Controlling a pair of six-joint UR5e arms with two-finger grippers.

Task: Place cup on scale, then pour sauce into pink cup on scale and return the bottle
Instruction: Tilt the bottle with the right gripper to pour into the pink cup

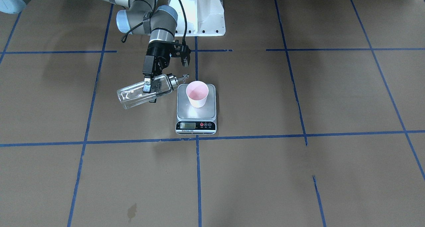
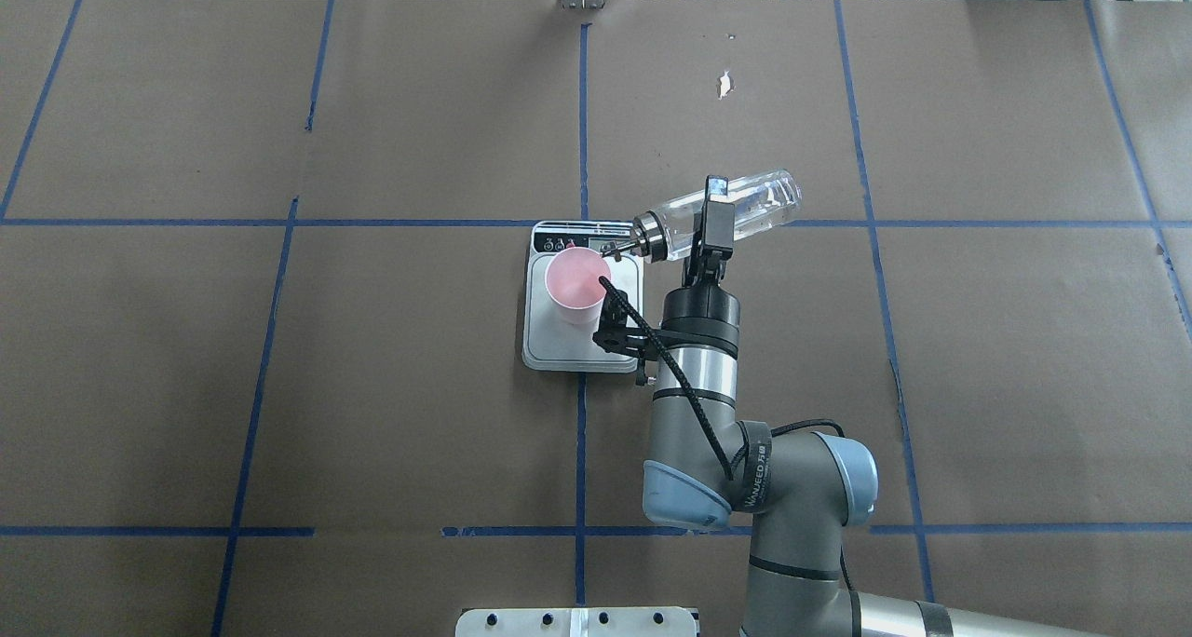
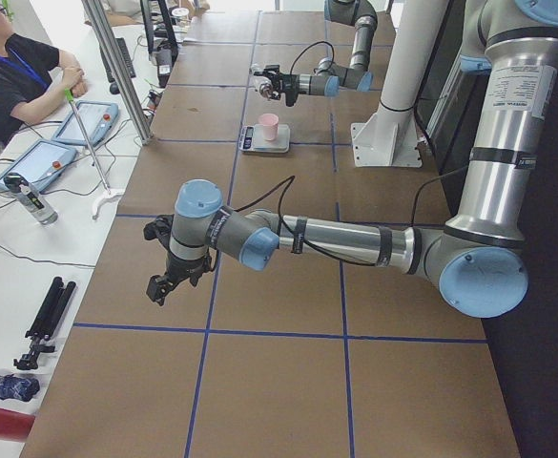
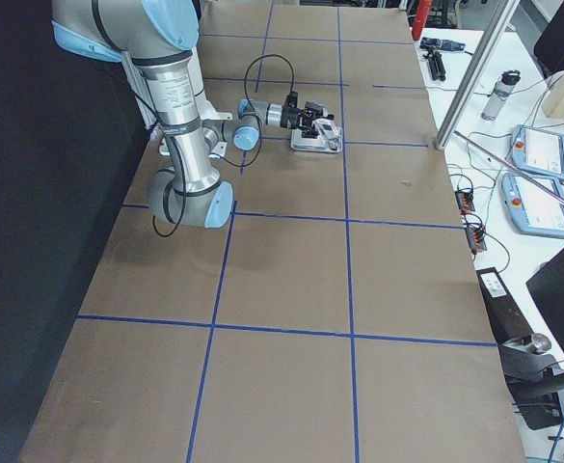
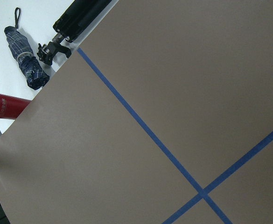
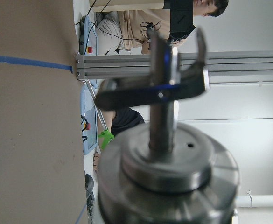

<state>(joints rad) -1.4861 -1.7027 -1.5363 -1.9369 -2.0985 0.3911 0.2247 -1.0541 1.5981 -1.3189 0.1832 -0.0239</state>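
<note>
Glass bottle [image 1: 132, 97] pinched between right fingers [image 1: 147, 85]; left fingers [image 3: 155, 289], side-view only, open and empty.

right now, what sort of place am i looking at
Most likely a robotics lab work cell: a left arm and right arm at a table papered brown with a blue tape grid, and an operator at a side bench with teach pendants.

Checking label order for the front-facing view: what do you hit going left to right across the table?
bottle → pourer cap → cup. The scale lies under the cup and overlaps it, so it is left out.
</note>
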